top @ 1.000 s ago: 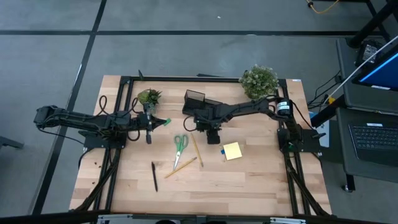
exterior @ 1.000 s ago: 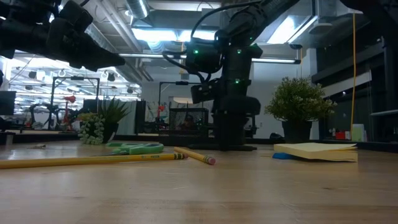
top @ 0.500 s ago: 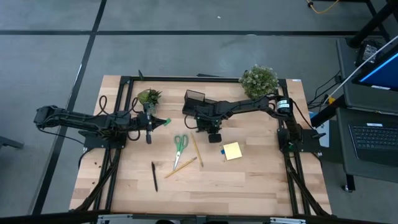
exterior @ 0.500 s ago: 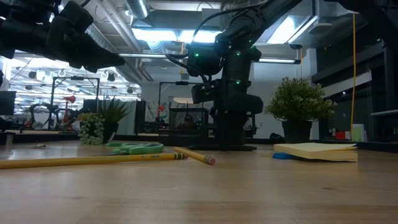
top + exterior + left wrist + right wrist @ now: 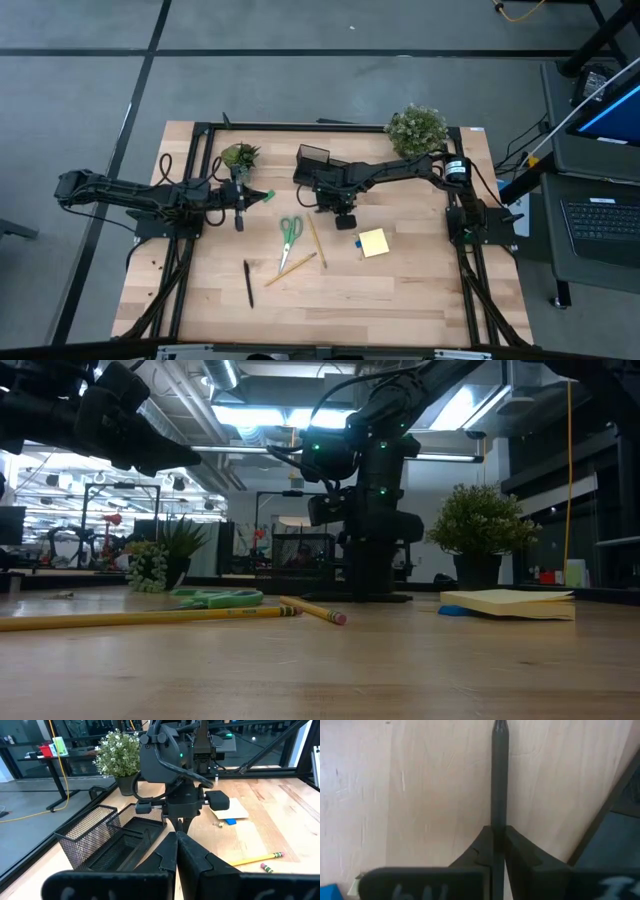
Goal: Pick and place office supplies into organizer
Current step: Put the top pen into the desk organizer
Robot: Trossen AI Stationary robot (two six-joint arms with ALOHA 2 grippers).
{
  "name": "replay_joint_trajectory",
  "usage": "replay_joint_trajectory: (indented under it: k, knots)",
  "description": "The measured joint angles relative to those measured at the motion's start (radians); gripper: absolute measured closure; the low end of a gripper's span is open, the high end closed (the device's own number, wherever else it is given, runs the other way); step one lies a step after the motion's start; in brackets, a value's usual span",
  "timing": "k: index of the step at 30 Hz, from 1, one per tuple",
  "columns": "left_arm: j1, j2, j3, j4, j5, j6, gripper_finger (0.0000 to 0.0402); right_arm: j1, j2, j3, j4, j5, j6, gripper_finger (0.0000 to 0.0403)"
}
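My right gripper (image 5: 344, 221) points down at the table just in front of the black mesh organizer (image 5: 312, 160) and is shut on a black pen (image 5: 499, 775). The green-handled scissors (image 5: 290, 230), two pencils (image 5: 315, 240), a second black pen (image 5: 248, 283), the yellow sticky-note pad (image 5: 374, 243) and a small blue piece (image 5: 358, 242) lie flat on the wood. My left gripper (image 5: 176, 837) hangs shut and empty above the table's left part, pointing toward the organizer (image 5: 107, 837). A small green piece (image 5: 268, 195) shows beside its tip. My right gripper pinches the black pen's barrel (image 5: 498, 817) between its two fingers, some way back from the pointed end (image 5: 499, 726). The fingers come from above, pointing down, one on each long side. The pen lies flat on the table; its other end is hidden under the gripper.
A small potted plant (image 5: 240, 157) stands at the far left and a bushier one (image 5: 416, 130) at the far right. The organizer's low tray (image 5: 135, 832) lies right behind my right gripper (image 5: 181, 824). Bare wood (image 5: 400, 300) stretches along the near edge.
My right arm's wrist has shifted a little toward the table's right edge while staying down at the pen. Nothing on the table has moved.
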Motion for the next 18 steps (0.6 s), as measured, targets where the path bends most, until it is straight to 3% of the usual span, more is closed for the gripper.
replay_joint_trajectory:
  k: [18]
  knots:
    - [0.0, 0.0, 0.0, 0.0, 0.0, 0.0, 0.0396, 0.0, 0.008, 0.274, -0.26, -0.011, 0.025, 0.0375]
